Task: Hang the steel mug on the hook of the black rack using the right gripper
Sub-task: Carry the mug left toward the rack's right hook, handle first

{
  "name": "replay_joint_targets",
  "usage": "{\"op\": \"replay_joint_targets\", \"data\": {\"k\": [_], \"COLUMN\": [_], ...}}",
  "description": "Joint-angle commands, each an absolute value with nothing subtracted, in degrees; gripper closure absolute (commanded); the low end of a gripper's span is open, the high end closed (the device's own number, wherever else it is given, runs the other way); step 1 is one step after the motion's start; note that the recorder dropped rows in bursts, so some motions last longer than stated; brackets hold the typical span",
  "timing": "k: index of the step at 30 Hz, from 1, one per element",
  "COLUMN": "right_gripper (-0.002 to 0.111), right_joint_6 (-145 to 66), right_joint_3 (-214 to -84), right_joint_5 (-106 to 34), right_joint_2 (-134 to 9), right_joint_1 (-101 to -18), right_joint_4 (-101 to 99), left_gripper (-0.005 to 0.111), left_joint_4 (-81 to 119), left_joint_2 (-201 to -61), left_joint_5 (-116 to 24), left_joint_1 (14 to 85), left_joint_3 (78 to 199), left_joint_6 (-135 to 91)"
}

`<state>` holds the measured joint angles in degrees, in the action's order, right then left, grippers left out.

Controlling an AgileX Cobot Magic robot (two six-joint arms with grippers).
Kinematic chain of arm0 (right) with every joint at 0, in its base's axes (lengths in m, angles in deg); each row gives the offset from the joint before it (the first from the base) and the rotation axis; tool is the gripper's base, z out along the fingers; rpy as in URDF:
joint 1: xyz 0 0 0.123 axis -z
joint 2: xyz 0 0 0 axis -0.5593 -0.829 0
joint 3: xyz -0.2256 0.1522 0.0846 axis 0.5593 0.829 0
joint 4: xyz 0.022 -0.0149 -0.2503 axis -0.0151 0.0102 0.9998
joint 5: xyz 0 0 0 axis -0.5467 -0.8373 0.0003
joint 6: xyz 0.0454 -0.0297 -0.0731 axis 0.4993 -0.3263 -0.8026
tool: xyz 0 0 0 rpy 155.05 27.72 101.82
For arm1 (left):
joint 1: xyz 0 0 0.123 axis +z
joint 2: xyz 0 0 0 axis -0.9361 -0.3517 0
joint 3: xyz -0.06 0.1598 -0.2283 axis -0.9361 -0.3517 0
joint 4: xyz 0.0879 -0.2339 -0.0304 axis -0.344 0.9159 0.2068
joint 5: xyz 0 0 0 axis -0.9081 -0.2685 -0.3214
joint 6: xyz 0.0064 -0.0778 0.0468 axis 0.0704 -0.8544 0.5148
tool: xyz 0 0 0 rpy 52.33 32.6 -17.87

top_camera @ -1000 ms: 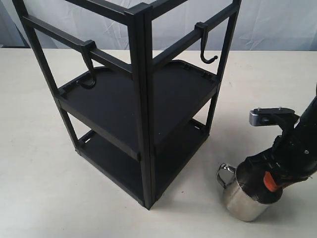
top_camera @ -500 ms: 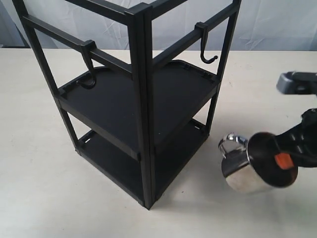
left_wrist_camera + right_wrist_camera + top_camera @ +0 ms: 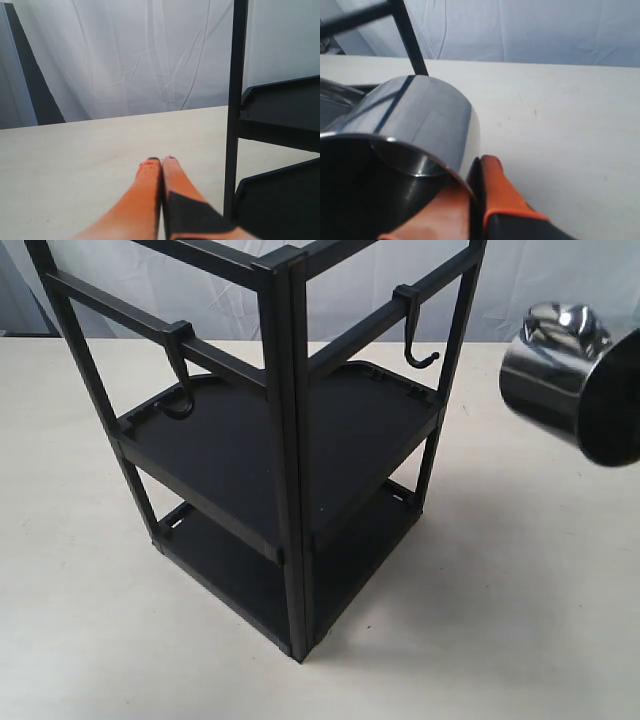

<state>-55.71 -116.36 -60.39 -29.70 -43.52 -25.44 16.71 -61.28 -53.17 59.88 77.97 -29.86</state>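
Note:
The steel mug point(image 3: 553, 380) hangs in the air at the right edge of the exterior view, tilted, its looped handle point(image 3: 560, 322) uppermost and about level with the slim J-shaped hook point(image 3: 414, 338). That hook hangs from the black rack's point(image 3: 285, 440) right crossbar, some way left of the mug. In the right wrist view my right gripper point(image 3: 475, 174) is shut on the mug's point(image 3: 420, 117) wall, one orange finger inside the rim and one point(image 3: 495, 187) outside. The exterior view does not show this gripper. My left gripper point(image 3: 161, 160) is shut and holds nothing, well above the table beside a rack post point(image 3: 235, 100).
A thicker, wider-curled black hook point(image 3: 180, 380) hangs on the rack's left crossbar. Two flat tray shelves point(image 3: 330, 430) fill the frame. The pale table point(image 3: 480, 620) extends in front and to the right of the rack. A white curtain is behind.
The mug has risen off the table, up and to the right, from beside the rack's foot to hook height. The right arm has left the exterior view.

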Motion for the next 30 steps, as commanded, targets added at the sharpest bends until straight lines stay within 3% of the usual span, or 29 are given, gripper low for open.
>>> {"op": "replay_joint_targets", "data": {"k": [1, 12, 17, 20, 24, 30], "right_gripper": [0.109, 0.109, 0.109, 0.109, 0.109, 0.109], "right_joint_6": [-59.29, -64.35, -64.23, -64.12, -63.74, -58.55], "right_joint_3": [-111.08, -107.49, -105.27, -105.27, -105.27, -107.78], "right_joint_5": [-52.82, -35.94, -26.6, -32.74, -29.88, -49.37], "right_joint_2": [-28.67, -28.42, -29.18, -30.18, -30.32, -30.27], "right_joint_1": [-45.62, -57.43, -57.76, -58.13, -58.13, -58.01], "right_joint_4": [-27.34, -27.74, -28.71, -32.42, -36.62, -37.4], "left_gripper": [0.105, 0.105, 0.105, 0.105, 0.105, 0.105], "left_joint_4": [16.57, 16.57, 16.57, 16.57, 16.57, 16.57], "left_joint_2": [-61.01, -61.01, -61.01, -61.01, -61.01, -61.01], "left_joint_5": [-52.87, -52.87, -52.87, -52.87, -52.87, -52.87], "left_joint_1": [59.61, 59.61, 59.61, 59.61, 59.61, 59.61], "left_joint_3": [77.94, 77.94, 77.94, 77.94, 77.94, 77.94], "left_joint_6": [-30.0, -30.0, -30.0, -30.0, -30.0, -30.0]}}
